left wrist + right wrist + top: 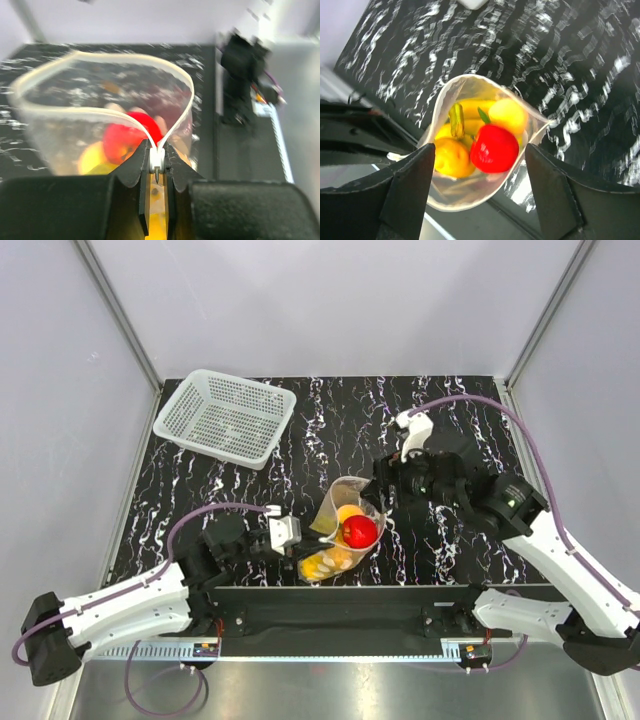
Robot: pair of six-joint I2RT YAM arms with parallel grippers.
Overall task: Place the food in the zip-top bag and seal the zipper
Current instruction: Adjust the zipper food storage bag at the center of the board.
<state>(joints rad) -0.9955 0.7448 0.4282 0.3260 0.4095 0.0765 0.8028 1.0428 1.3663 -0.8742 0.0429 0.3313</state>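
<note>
Zip-top bag [332, 505]: stands at centre of the top view on the black marbled table [470, 410], mouth gaping upward, all the fruit inside.

Far upper left: white perforated basket [225, 418], well apart from everything else.

Lower left: left gripper [157, 167], clamped tight on the near end of the zipper [125, 56], pinching both lips together at a small white piece. Beyond the pinch, spreads into a wide open loop.

Inside, seen from the right wrist: banana bunch [470, 107] with green stem at the back, orange-yellow fruit [451, 157] lower left, red fruit [494, 148] in the middle, yellow-pink fruit [508, 116] upper right, all touching.

Right of centre: right gripper [479, 150], spread wide, hovering over the mouth with one finger on either side, gripping nothing. Cannot tell whether the fingers touch the plastic.
</note>
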